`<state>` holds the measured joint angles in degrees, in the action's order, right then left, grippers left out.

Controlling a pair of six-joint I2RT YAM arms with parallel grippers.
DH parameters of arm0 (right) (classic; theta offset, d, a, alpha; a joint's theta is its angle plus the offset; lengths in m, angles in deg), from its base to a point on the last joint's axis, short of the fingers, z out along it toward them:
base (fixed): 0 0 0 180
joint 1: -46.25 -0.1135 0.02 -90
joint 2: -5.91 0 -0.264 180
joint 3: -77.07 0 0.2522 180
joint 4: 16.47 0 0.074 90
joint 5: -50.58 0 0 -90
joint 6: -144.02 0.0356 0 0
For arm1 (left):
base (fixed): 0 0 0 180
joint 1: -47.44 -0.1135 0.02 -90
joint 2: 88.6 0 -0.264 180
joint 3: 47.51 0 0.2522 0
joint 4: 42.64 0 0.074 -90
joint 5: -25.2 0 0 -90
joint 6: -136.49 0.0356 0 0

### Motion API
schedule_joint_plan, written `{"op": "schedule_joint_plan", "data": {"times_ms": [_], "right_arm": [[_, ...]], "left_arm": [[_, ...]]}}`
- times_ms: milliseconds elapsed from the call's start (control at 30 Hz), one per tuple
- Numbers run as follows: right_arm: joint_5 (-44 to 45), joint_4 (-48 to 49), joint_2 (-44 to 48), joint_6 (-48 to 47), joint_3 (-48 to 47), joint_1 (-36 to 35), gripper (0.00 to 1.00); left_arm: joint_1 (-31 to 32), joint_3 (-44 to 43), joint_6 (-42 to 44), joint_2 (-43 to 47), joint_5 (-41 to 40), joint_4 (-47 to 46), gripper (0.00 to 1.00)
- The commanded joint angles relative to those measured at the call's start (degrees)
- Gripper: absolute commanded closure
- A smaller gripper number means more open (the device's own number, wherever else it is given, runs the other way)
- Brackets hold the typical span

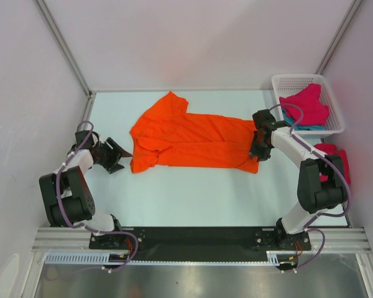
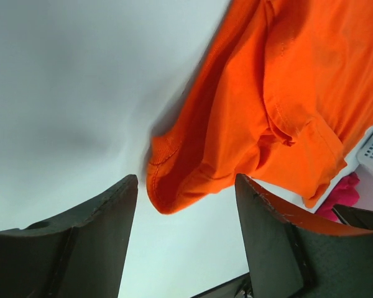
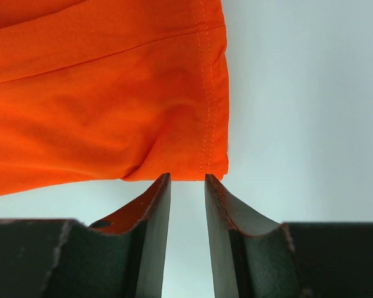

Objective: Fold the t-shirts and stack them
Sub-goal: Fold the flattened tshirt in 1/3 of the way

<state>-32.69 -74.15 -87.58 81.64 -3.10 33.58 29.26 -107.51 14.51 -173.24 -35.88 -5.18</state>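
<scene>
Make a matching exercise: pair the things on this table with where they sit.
1 bright orange cloth t-shirt
2 white plastic mesh basket
3 teal cloth t-shirt
4 left arm's black fingers

A far right corner of the pale table
B inside the basket
C spread across the table's middle
D open, beside the orange sleeve

Pairs: 1-C, 2-A, 3-B, 4-D

Orange t-shirt [image 1: 193, 139] lies spread (sleeve rumpled); other t-shirts [image 1: 306, 105] bunched far right.
</scene>
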Motion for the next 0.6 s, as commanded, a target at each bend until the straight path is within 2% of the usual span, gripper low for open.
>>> {"op": "schedule_joint_plan", "data": {"times_ms": [0,333,467,567], "right_arm": [[1.1,-0.37,1.82,0.6,-0.74,-0.08,0.66],[1.63,0.41,-0.02,0.6,0.05,-0.08,0.66],[0.93,1.55,-0.46,1.04,1.46,-0.08,0.66],[-0.22,2.17,-0.55,1.21,2.42,-0.17,0.67]], "left_arm": [[3.48,-2.8,-0.88,-2.71,-1.77,-3.13,0.31],[10.35,-6.85,-3.78,-3.69,-3.09,-3.31,0.33],[11.23,-6.59,-3.96,-2.81,-3.7,-3.14,0.38],[11.23,-5.53,-3.78,-2.64,-2.65,-3.22,0.63]]}}
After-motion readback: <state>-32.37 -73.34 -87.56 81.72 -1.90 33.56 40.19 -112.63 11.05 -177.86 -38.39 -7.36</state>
